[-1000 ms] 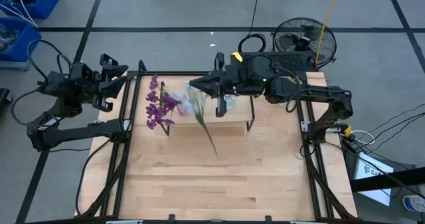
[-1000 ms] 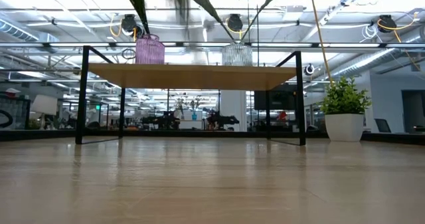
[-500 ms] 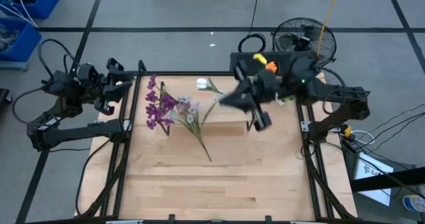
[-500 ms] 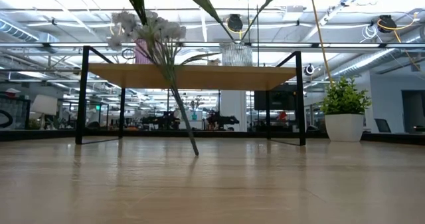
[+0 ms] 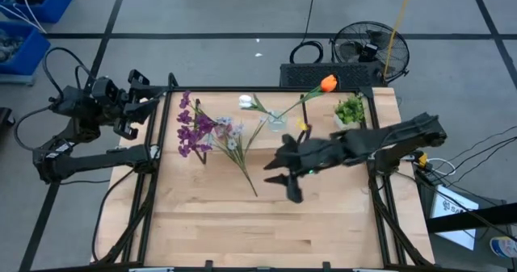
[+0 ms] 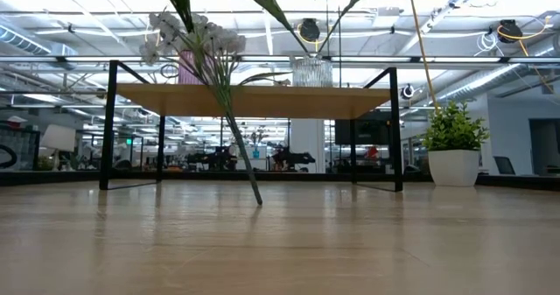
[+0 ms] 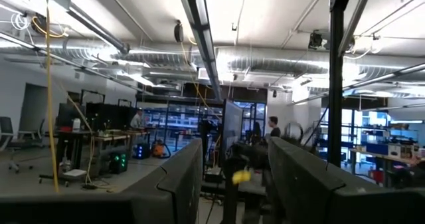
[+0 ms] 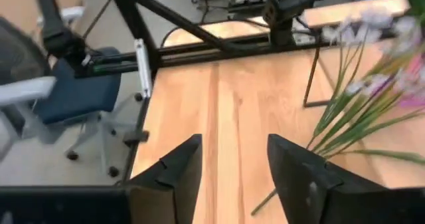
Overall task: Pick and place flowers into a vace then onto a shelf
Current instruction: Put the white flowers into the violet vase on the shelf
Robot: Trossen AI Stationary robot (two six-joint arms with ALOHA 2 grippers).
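Note:
A pale white-lavender spray [image 6: 194, 39] leans against the shelf's [image 6: 262, 100] front edge, and its stem foot [image 5: 256, 193] rests on the table. The dark purple flowers [image 5: 189, 128] stand in a pink vase [image 6: 195, 67] on the shelf. An orange tulip [image 5: 327, 83] and a white bud [image 5: 245, 102] stand in a clear vase [image 6: 312, 71]. My right gripper [image 5: 280, 177] hovers open over the table in front of the shelf, right of the spray's stem, with nothing between its fingers [image 8: 172, 177]. My left gripper [image 5: 152, 102] waits open beyond the table's left edge.
A small potted plant [image 5: 349, 110] stands at the table's far right, beside the shelf. The shelf's thin black legs [image 6: 111, 124] stand on the table. Bare wood [image 5: 242, 232] spreads from the shelf toward the near edge. Black frame rails [image 5: 145, 199] run along both sides.
My right gripper has let go of the pale spray above the shelf and has swung toward the table's near edge, ending up in front of the shelf. The spray has dropped: its stem foot now sits on the table and its upper part leans on the shelf.

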